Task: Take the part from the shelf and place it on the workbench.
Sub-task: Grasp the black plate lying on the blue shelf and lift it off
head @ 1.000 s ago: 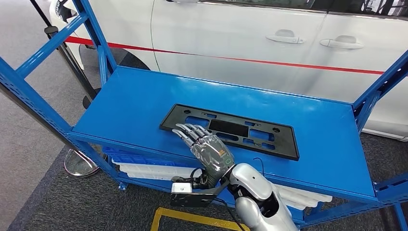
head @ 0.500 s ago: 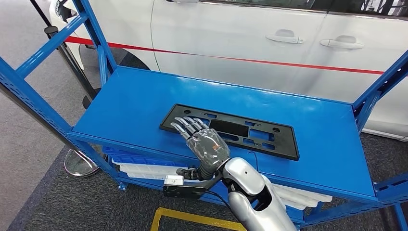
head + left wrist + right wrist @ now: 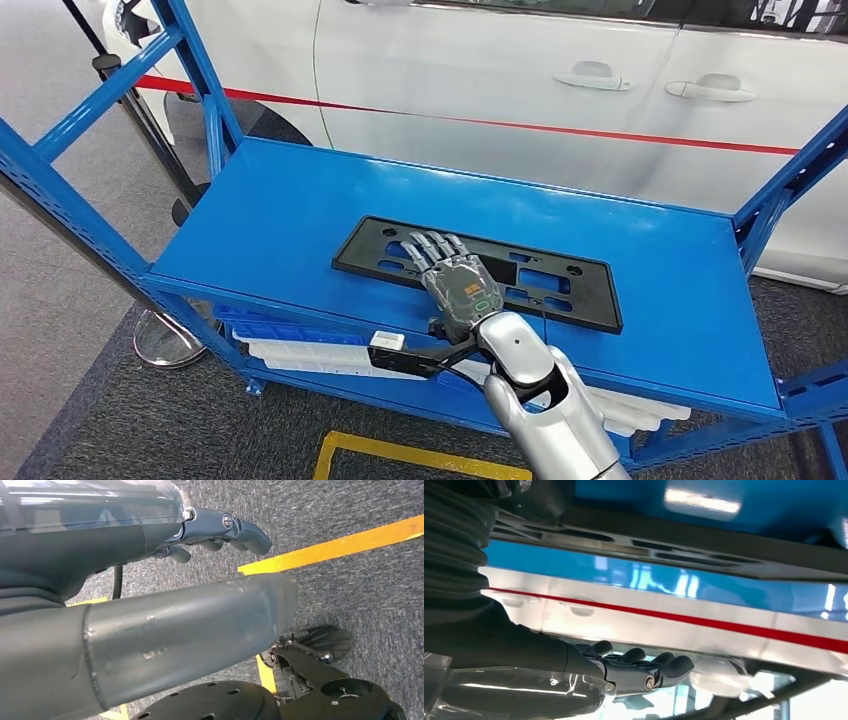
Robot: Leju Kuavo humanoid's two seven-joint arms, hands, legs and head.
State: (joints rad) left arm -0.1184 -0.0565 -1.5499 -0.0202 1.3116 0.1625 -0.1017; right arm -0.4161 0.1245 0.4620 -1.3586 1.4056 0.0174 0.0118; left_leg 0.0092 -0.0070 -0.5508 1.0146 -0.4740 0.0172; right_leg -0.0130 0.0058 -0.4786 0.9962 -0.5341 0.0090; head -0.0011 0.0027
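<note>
Part (image 3: 520,275): flat black plate at frame centre on the blue shelf (image 3: 280,210); long axis runs left to right, dipping slightly rightward.
Right hand (image 3: 455,280): fingers spread flat over the plate's middle, gripping nothing.
Left hand (image 3: 220,530): fingers open, empty, above grey floor.

- A white car (image 3: 520,90) with a red barrier belt in front of its doors stands close behind the blue metal shelf (image 3: 270,200).
- Dark grey carpet floor (image 3: 110,420) carries a yellow line (image 3: 400,452).
- White trays (image 3: 300,355) lie on the lower level.
</note>
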